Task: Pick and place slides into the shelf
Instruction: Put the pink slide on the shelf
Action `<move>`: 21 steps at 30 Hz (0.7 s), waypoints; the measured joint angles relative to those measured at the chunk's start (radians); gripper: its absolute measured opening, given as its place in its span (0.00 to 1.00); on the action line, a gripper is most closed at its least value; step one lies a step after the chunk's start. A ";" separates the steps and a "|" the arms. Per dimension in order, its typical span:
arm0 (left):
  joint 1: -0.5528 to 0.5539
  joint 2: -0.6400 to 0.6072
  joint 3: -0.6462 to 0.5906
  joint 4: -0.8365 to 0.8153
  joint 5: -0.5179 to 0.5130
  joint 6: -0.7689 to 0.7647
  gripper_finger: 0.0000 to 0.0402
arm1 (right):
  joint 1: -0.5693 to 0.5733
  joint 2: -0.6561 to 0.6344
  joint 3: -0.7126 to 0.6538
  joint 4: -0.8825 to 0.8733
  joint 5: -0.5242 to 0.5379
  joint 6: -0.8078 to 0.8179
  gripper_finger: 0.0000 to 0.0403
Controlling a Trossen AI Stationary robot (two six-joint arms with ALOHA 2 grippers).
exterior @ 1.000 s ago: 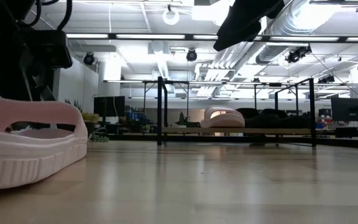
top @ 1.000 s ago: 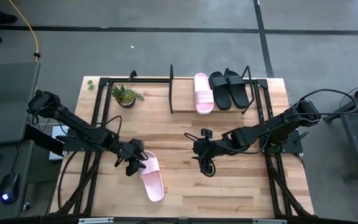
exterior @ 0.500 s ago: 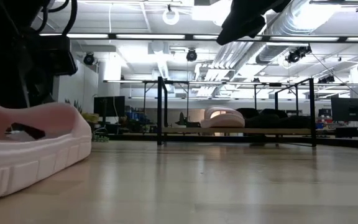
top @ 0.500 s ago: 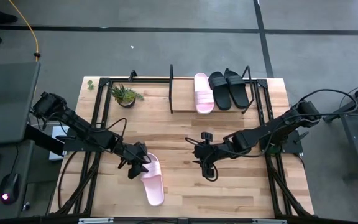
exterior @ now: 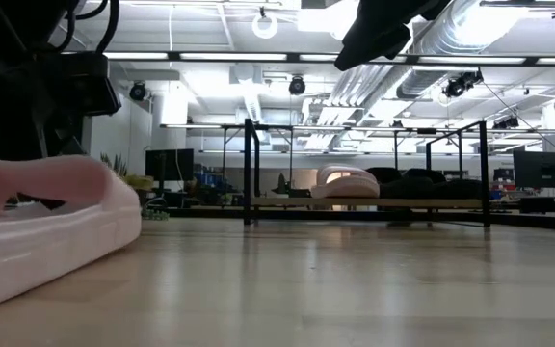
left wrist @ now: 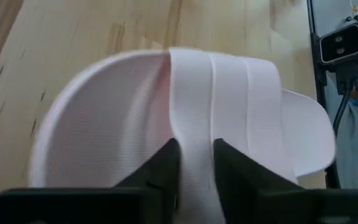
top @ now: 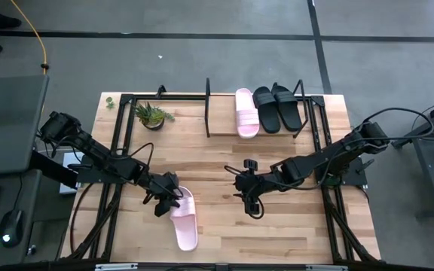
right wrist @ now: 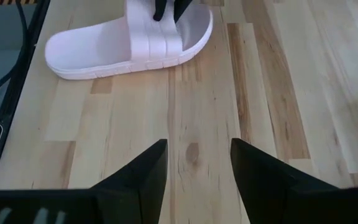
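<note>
1. Three sandals already sit on the shelf (top: 211, 113) at the far edge of the counter (top: 292, 226): one pink sandal (top: 246, 111) and two black sandals (top: 277, 107) side by side, well beyond both pincers.
2. One sandal is left, by my count: the second pink one (top: 183, 220), which lies near the front of the counter with the left pincer (top: 166, 203) right at it.
3. The left wrist view shows that pincer's two dark fingers (left wrist: 164, 171) still closing on the wide strap (left wrist: 222, 112), one finger on each side of a fold of it, so the pincer is about to pinch the strap.
4. In the low view the sandal (exterior: 46, 226) still rests on the counter, so I judge the lift has not yet begun; the carry to the shelf is not yet done.
5. The free stretch of the shelf is away from the three placed sandals, beyond the left pincer, near a small potted plant (top: 153, 115).
6. The left arm reaches low from its base across the counter, wrist bent down over the strap.
7. The right pincer (top: 249, 197) hangs above bare wood at the middle of the counter, spread and holding nothing, pointed towards the pink sandal (right wrist: 129, 38); its arm stretches in from the right side.
</note>
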State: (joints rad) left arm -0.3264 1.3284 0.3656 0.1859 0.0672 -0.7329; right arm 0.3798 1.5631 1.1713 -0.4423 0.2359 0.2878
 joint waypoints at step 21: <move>-0.002 0.001 0.126 -0.084 0.018 0.195 0.02 | 0.000 0.000 0.000 0.001 0.050 -0.031 0.42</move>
State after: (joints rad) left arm -0.3283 1.3293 0.4914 0.1015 0.0855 -0.5378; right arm 0.3798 1.5631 1.1713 -0.4415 0.2859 0.2564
